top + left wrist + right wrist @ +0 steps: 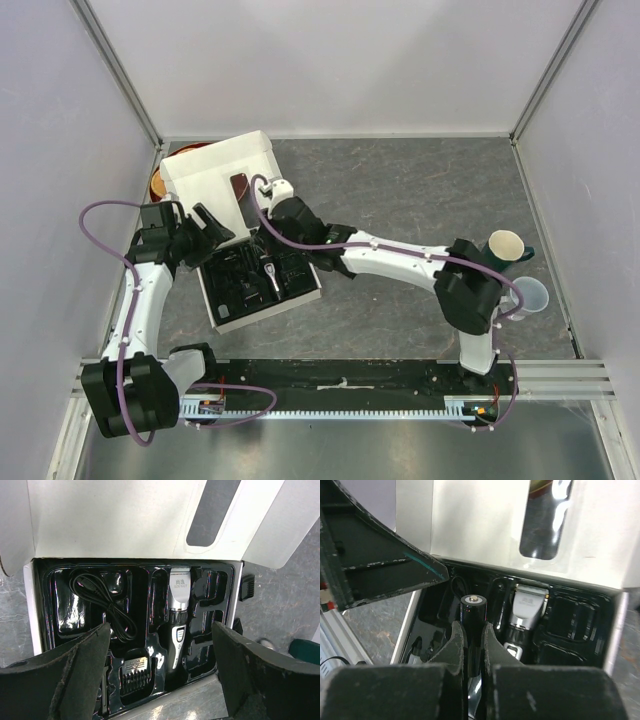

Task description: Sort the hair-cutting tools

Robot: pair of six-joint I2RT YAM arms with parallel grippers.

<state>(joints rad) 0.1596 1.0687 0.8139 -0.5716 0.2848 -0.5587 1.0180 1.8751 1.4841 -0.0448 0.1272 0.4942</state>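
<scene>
Right gripper pinched a slim black tube above the tray. My left gripper hung spread over its back left corner. I saw the clipper lying in the middle slot.

**Top external:** fixed overhead camera behind the arm bases, facing down on the whole table.
**Left wrist:** near view looking forward through the wide-spread left gripper into the black tray.
**Right wrist:** nearer still, looking past the right gripper and the black cylinder pinched in it.

All three share the tray and the clipper.
</scene>
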